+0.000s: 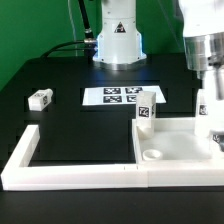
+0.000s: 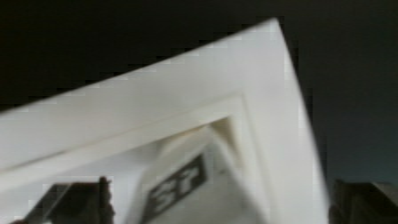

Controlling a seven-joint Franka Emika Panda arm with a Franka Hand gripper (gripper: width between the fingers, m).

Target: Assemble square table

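The white square tabletop slab (image 1: 175,145) lies at the exterior view's right, inside the corner of the border wall. One white tagged leg (image 1: 145,116) stands upright at its far left corner. A second leg (image 1: 211,130) stands at its near right corner, right under my gripper (image 1: 209,108). In the wrist view this leg (image 2: 183,183) shows its tag between my two dark fingers (image 2: 80,203), with gaps on both sides, above the slab's corner rim (image 2: 267,110). My gripper (image 2: 221,206) looks open. A third leg (image 1: 40,98) lies loose on the table at the far left.
The marker board (image 1: 122,96) lies flat behind the slab. The long white L-shaped border wall (image 1: 70,176) runs along the front and up the left. The robot base (image 1: 118,40) stands at the back, with cables beside it.
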